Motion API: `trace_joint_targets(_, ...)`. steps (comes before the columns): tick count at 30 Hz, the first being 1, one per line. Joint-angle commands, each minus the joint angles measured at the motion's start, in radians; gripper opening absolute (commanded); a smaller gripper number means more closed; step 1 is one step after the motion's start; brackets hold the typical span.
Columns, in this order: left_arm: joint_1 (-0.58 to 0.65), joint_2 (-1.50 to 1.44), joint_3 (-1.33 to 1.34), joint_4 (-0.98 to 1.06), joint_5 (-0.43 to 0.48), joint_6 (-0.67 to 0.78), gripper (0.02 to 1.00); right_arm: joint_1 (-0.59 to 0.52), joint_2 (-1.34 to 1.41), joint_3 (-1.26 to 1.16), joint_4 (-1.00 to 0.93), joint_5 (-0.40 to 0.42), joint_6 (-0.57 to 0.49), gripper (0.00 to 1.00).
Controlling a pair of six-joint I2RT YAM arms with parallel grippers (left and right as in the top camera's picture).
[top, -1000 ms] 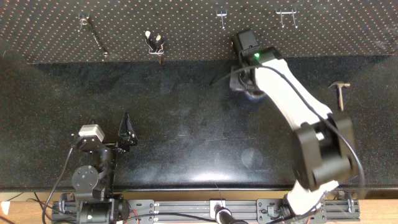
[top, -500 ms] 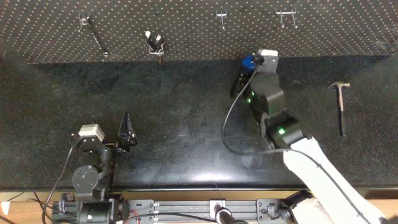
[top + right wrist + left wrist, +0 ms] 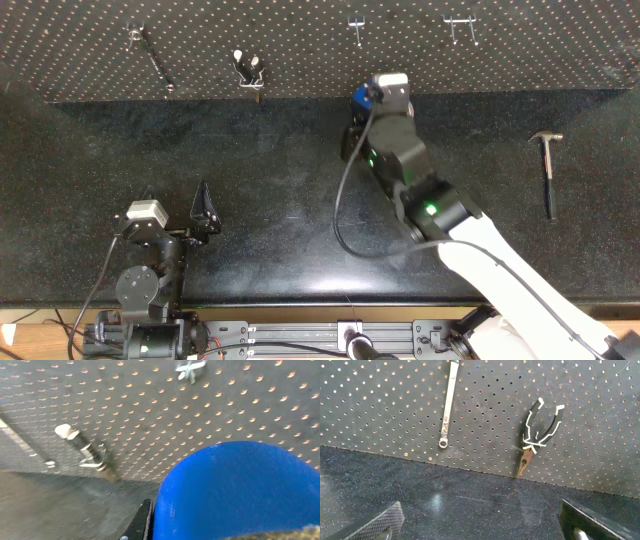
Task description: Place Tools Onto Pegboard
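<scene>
Since half a sec ago the right pincer [image 3: 375,98] has slid left along the foot of the pegboard [image 3: 300,40], taking the blue tool [image 3: 235,490] w/ it; the left arm hasn't budged. From where I stand, the right pincer looks clamped on that blue tool, holding it up close to the board's lower rows, off the bench [image 3: 280,200]. What matters for the next move, I'd say: the free hook [image 3: 189,366] sits higher up the board than the tool, almost straight above it, so the tool needs to go up and in, not further sideways. The right arm is clearly the nearer one. The left pincer [image 3: 205,208] is parked well apart near its base, jaws spread wide w/ nothing between them. Wrench [image 3: 152,58] and pliers [image 3: 250,70] already hang on the board, off to the left of the hook. The hammer [image 3: 547,165] lies on the bench at far right, handle running toward the arm bases, head nearest the board. Hard to make out: what the blue tool actually is, which way its long axis runs, and whether it has a hole or loop for hanging. Its bulk blocks most of the right pincer's fingers, apart from one dark edge beside it.
</scene>
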Motion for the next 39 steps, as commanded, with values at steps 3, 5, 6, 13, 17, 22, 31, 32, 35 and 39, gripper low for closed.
trace_joint_targets(3,0.004,-0.010,-0.002,-0.005,-0.003,0.002,0.996,0.005,0.128,0.161,-0.020,0.170,-0.045,0.075)
trace_joint_targets(5,0.004,-0.010,-0.002,-0.005,-0.004,0.002,0.998,0.022,0.140,0.176,-0.020,0.261,-0.045,0.075)
trace_joint_targets(6,0.004,-0.010,-0.002,-0.005,-0.003,0.002,0.996,0.032,0.140,0.180,-0.019,0.317,-0.045,0.077)
trace_joint_targets(13,0.004,-0.010,-0.002,-0.005,-0.003,0.002,0.996,0.153,0.140,0.195,-0.011,0.415,-0.044,0.075)
trace_joint_targets(17,0.004,-0.010,-0.002,-0.005,-0.003,0.002,0.996,0.190,0.140,0.195,0.047,0.415,-0.044,0.075)
trace_joint_targets(22,0.004,-0.010,-0.002,-0.005,-0.003,0.002,0.996,0.165,0.180,0.195,0.074,0.415,-0.021,0.075)
trace_joint_targets(31,0.004,-0.010,-0.002,-0.005,-0.003,0.002,0.996,0.092,0.218,0.195,0.151,0.308,-0.022,0.075)
trace_joint_targets(32,0.004,-0.010,-0.002,-0.005,-0.003,0.002,0.998,0.082,0.224,0.195,0.166,0.300,-0.022,0.075)
trace_joint_targets(35,0.004,-0.010,-0.002,-0.005,-0.003,0.002,0.996,0.055,0.249,0.195,0.214,0.255,-0.034,0.075)
trace_joint_targets(39,0.004,-0.010,-0.002,-0.005,-0.003,0.002,0.996,0.031,0.279,0.196,0.258,0.203,-0.039,0.075)
